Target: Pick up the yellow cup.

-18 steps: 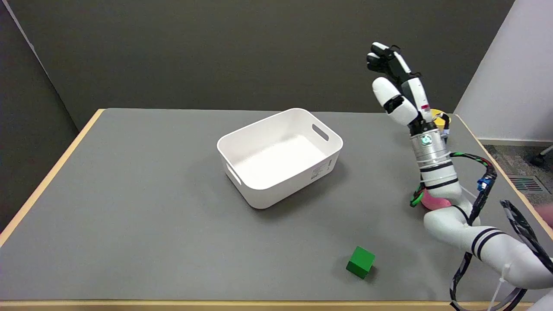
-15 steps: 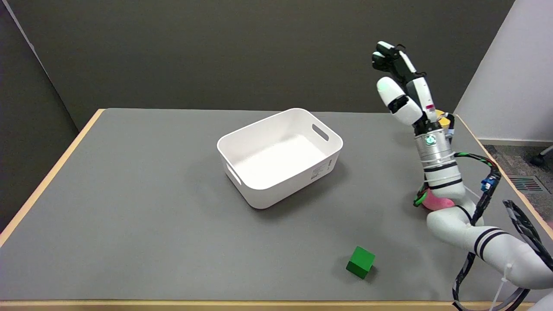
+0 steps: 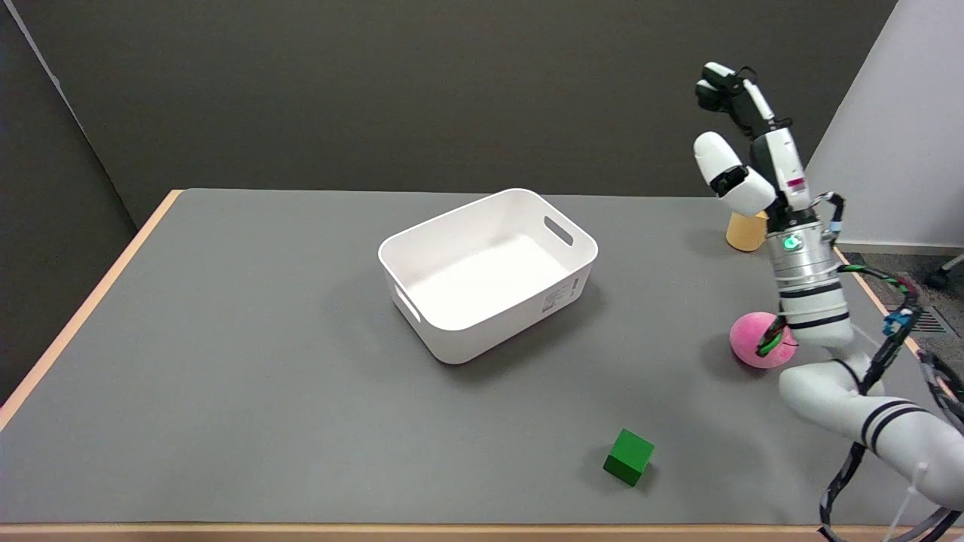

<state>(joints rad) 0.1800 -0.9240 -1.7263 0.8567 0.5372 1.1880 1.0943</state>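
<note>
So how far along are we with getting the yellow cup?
Early stage. Nothing is grasped: the right hand is raised in the air with fingers apart, holding nothing. The yellow cup stands on the grey table at its far right, partly hidden behind the wrist. In hand is the approach; lowering the hand to the cup, closing on it and lifting all remain.

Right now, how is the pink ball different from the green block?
The pink ball is round; the green block is a cube with flat faces. The ball sits partly behind the right arm; the block stands in the open, nearer the table's front edge. Both rest on the grey table, untouched.
</note>
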